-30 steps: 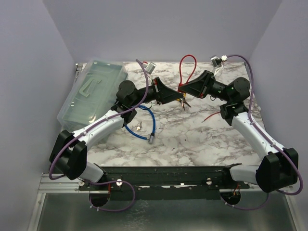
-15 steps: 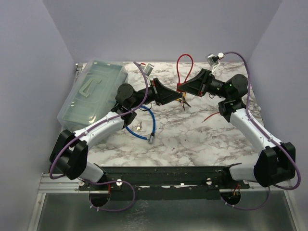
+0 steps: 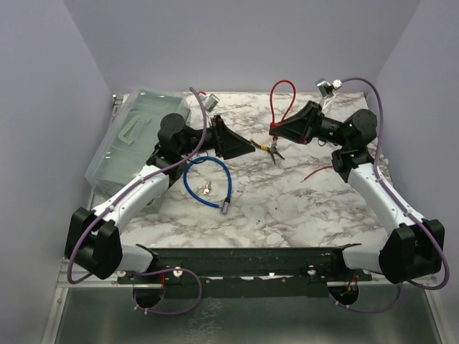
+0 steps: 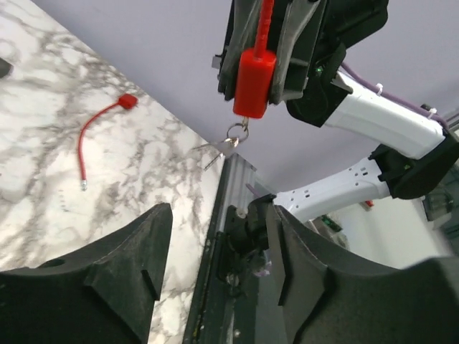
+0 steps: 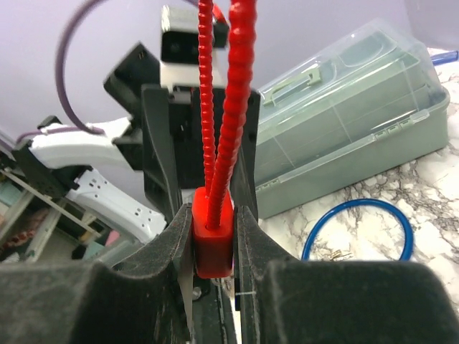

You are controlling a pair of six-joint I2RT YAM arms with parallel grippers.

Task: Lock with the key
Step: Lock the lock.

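Observation:
My right gripper [image 3: 275, 132] is shut on the body of a red cable lock [image 5: 214, 240], held in the air over the back of the table, with its red loop [image 3: 281, 99] rising above. A key ring with keys [image 4: 226, 145] hangs from the underside of the lock body [image 4: 253, 81]; the keys [image 3: 273, 151] dangle just right of my left gripper. My left gripper [image 3: 251, 147] stands open a short way left of the keys, touching nothing. In the left wrist view its fingers [image 4: 125, 261] sit well below the lock with nothing between them.
A blue cable lock [image 3: 208, 183] with small keys [image 3: 208, 189] lies on the marble table [image 3: 287, 208], left of centre. A green plastic organiser box [image 3: 136, 140] stands at the back left. A loose red cable [image 3: 315, 172] lies on the right.
My left gripper, shut at the keys under the red lock before, has opened and drawn back to the left. The right arm holds the lock at about the same height.

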